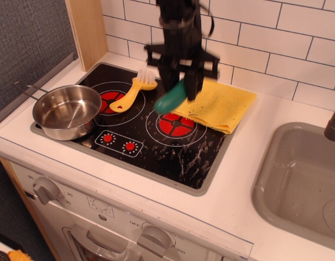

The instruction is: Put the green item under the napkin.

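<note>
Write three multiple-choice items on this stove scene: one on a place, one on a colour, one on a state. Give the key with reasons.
1. Where is the green item?
A. In the pan
B. Held above the stove, left of the napkin
C. In the sink

2. What colour is the brush-spatula?
A. Yellow
B. Red
C. Blue

3. What state is the tool in?
A. Open and empty
B. Shut on the napkin
C. Shut on the green item

Key:
1 B: it hangs from the tool over the hob, at the napkin's left edge.
2 A: the handle is yellow, though the bristles are white.
3 C: the fingers grip the green item's upper end.
</note>
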### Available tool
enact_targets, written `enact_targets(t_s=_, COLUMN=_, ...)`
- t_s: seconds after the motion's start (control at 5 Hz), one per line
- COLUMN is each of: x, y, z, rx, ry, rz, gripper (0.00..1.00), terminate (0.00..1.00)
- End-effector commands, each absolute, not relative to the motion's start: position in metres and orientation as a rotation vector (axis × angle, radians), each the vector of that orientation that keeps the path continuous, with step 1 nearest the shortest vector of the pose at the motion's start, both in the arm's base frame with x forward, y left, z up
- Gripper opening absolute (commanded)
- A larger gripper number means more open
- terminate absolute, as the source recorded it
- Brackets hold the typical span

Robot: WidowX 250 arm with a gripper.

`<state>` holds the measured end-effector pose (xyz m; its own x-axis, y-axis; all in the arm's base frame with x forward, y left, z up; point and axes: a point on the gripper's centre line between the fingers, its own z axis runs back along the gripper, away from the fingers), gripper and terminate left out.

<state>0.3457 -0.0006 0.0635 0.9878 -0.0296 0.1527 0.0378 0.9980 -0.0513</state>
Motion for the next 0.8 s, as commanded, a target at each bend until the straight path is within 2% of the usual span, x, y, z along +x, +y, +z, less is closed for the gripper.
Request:
enact_targets(t_s=0.0, x=0.3207, y=-0.0006, z=0.0405, rx=0.055, ry=-0.163, rz=-0.078, gripper=0.00, terminate=0.00)
enact_targets(t_s=0.2, x=0.3217, y=-0.0011, z=0.0340, rx=0.049, ry=-0.154, rz=-0.072, gripper=0.00, terminate=0.00)
enact_targets(t_s=0.4, x=0.3205, y=-0.0031, z=0.0315, rx=0.038, ry=-0.128, rz=-0.076, gripper=1.00, terminate=0.00)
enact_targets(t_s=0.6, x=0.3196, y=-0.0063, z=0.0404, rx=0.022, ry=-0.124, rz=-0.089, gripper=1.00, terminate=0.00)
